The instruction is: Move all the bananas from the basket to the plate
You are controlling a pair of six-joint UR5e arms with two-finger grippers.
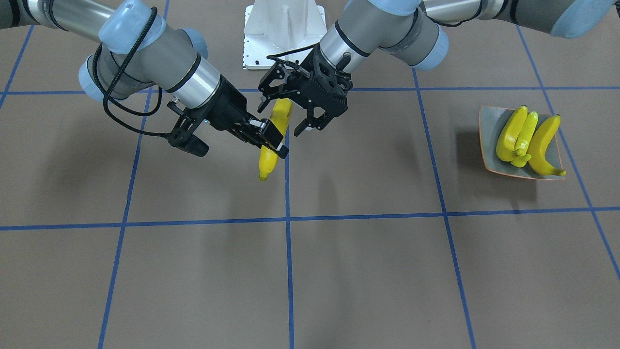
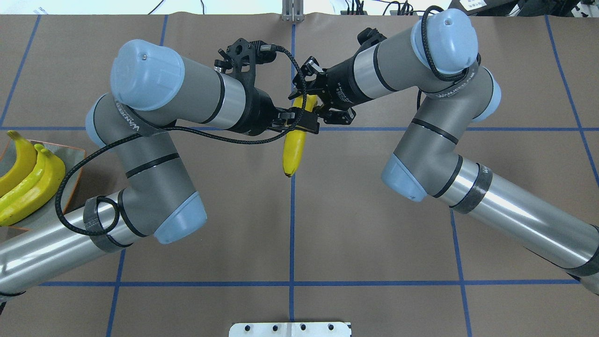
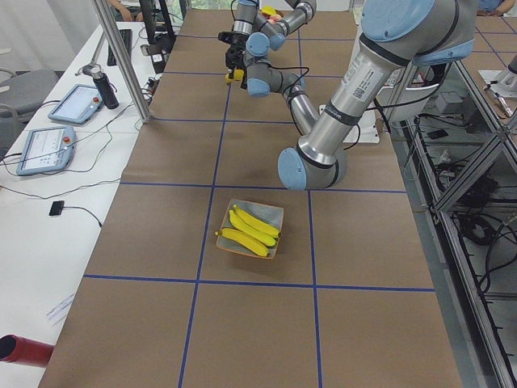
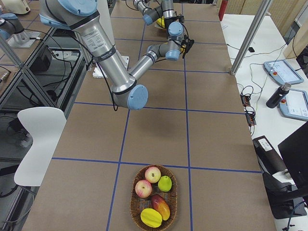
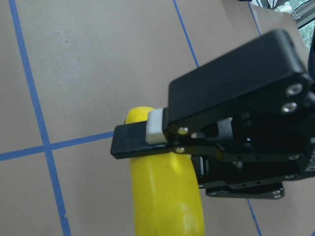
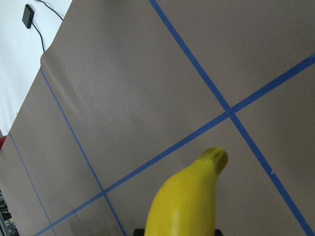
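**Mid-air handover: a fourth banana hangs between the two grippers**

The right gripper (image 1: 271, 140) is clenched across the middle of the banana (image 1: 267, 166), held above the centre of the table (image 1: 368, 271). That is well apart from the plate (image 1: 488, 140) at the robot's far left, where three bananas (image 1: 525, 138) lie side by side. The left gripper (image 1: 310, 127) has its fingers (image 1: 298, 127) spread and grasps nothing. It sits just beside the banana's half nearer my base, on the plate side.

The coming move turns on that half. The long axis runs down the frame in both the front-facing and the overhead view, so I judge the fruit is held roughly level, pointing toward and away from my base. The right gripper's fingers cross it, and the stretch on the base side of them is what the left fingers could close on. Whether it lies between them yet, I cannot tell. The left arm is the nearer to the plate, so the carry should fall to it.

The left wrist view shows a white pad (image 5: 154, 129) pressed against the yellow skin, which the overhead view hides among black linkages. The right wrist view shows only one end of the banana over the table. Only the exterior right view shows the basket (image 4: 131, 202), near the table's right end — it holds apples (image 4: 153, 173) and other fruit, with no banana that I can see.
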